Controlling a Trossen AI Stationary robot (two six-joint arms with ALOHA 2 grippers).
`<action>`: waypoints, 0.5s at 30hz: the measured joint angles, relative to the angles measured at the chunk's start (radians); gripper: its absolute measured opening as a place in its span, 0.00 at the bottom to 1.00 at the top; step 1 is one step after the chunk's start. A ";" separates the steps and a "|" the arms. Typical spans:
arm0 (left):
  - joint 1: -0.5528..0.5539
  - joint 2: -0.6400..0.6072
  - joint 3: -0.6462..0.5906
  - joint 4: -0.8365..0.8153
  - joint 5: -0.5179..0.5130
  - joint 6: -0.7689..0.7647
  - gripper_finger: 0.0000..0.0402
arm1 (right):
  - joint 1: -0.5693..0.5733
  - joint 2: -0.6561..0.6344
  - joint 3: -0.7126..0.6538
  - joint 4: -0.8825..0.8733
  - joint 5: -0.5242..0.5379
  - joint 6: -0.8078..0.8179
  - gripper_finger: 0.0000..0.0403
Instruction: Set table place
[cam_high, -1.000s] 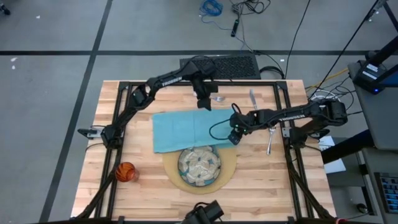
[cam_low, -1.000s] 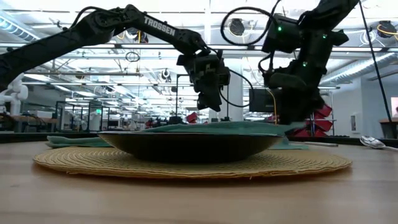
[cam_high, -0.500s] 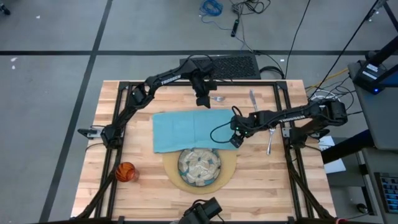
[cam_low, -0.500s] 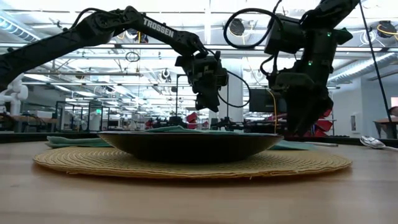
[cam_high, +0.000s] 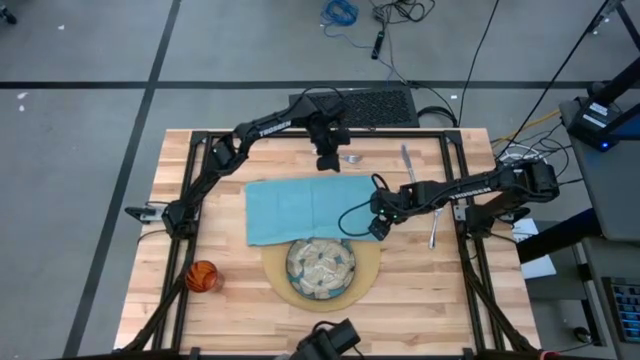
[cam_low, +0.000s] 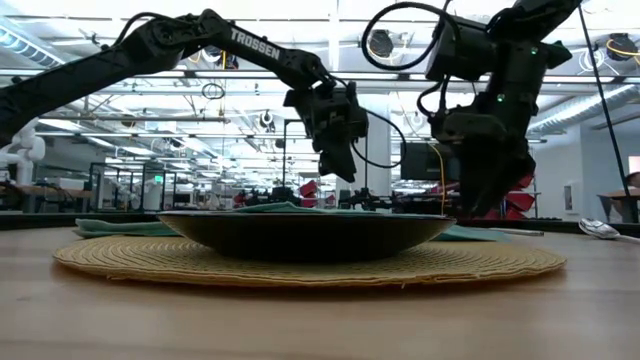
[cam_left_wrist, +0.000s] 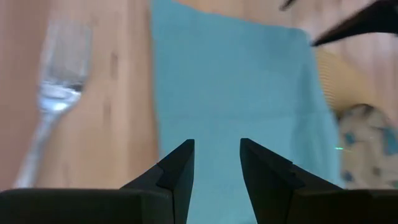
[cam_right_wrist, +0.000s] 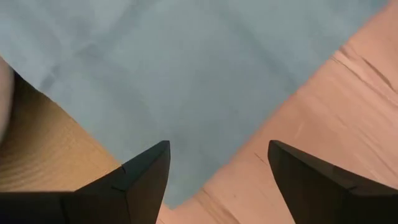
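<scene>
The light-blue napkin (cam_high: 305, 208) lies spread flat on the wooden table (cam_high: 230, 310), its near edge against the tan mat (cam_high: 372, 272) that carries the patterned plate (cam_high: 320, 265). My left gripper (cam_high: 327, 163) hovers open over the napkin's far edge (cam_left_wrist: 230, 81), next to the fork (cam_left_wrist: 59, 93). My right gripper (cam_high: 378, 226) hovers wide open over the napkin's near right corner (cam_right_wrist: 180, 81). Both grippers stand above the cloth in the low view, the left gripper (cam_low: 340, 172) and the right gripper (cam_low: 488, 205).
The fork (cam_high: 348, 158) and the knife (cam_high: 407, 160) lie near the far edge. The spoon (cam_high: 433, 228) lies to the right of the napkin. The orange cup (cam_high: 202, 276) stands at the near left. A black frame (cam_high: 465, 200) borders the table.
The napkin's right part, raised at my right gripper a second ago, has dropped flat on the table. My right gripper now stands clear above that corner and has shifted slightly toward the near edge. My left gripper has shifted slightly toward the far edge.
</scene>
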 joint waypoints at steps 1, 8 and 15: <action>-0.003 0.000 0.000 0.010 -0.025 0.000 0.28 | 0.000 0.000 0.000 0.011 0.001 0.001 0.65; -0.027 0.000 0.000 0.020 -0.169 -0.040 0.28 | 0.000 0.000 0.016 0.050 -0.011 -0.021 0.65; -0.039 0.000 0.000 0.009 -0.186 -0.052 0.28 | -0.010 -0.002 0.084 -0.024 -0.006 -0.098 0.65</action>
